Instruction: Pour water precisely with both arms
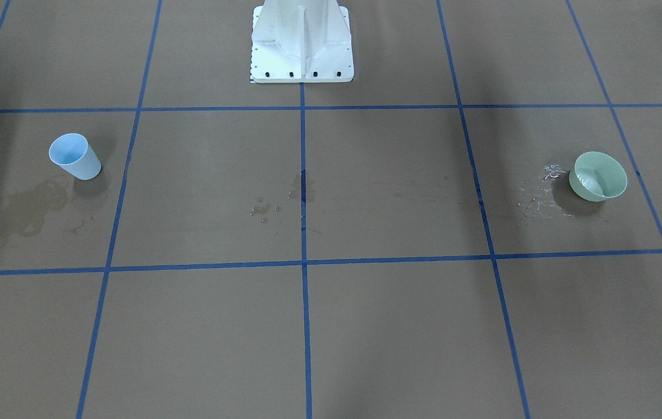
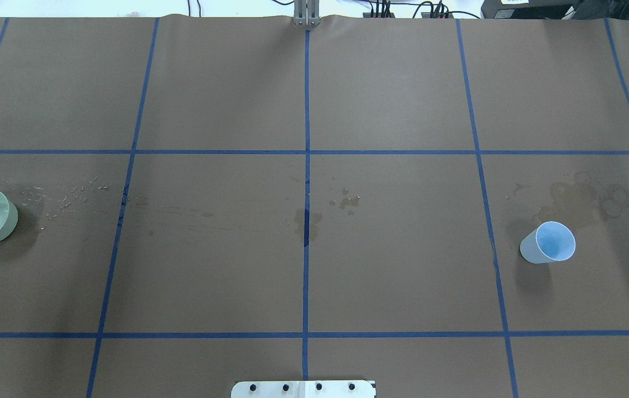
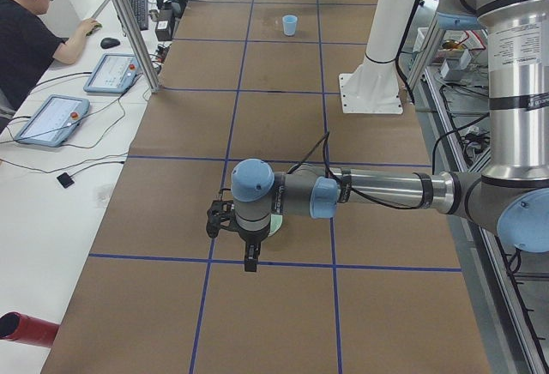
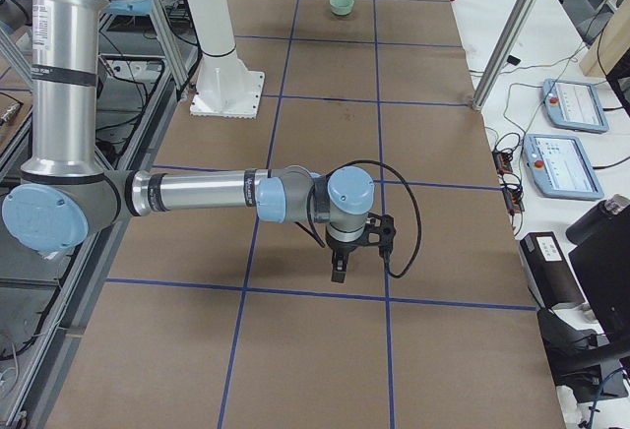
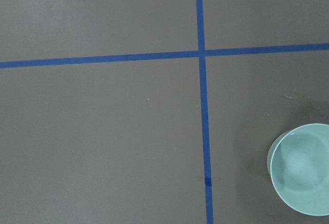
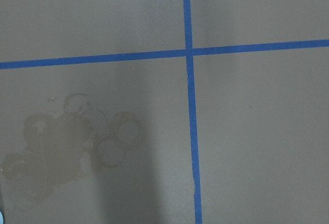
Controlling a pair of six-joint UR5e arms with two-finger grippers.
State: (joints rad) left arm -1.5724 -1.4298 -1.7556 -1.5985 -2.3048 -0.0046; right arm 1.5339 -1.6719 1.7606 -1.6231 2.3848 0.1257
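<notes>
A pale green bowl (image 1: 598,176) stands on the brown table cover at the robot's left and holds a shallow shiny pool of water (image 1: 588,181). Spilled water droplets (image 2: 66,194) glint beside it. A light blue cup (image 1: 75,156) stands upright on the robot's right. My left gripper (image 3: 250,262) hangs fingers-down beside the bowl (image 3: 279,228). My right gripper (image 4: 338,274) hangs the same way over the other end. Each shows only in a side view, so I cannot tell if either is open or shut. The left wrist view catches the bowl (image 5: 303,175) at its lower right.
Blue tape lines (image 2: 307,166) divide the cover into squares. The white bolted pedestal (image 1: 302,43) stands at the robot's edge. Dried ring stains (image 6: 67,147) lie near the cup, and small damp marks (image 2: 345,202) at mid-table. A person (image 3: 34,31) sits at a side desk with tablets (image 3: 47,118).
</notes>
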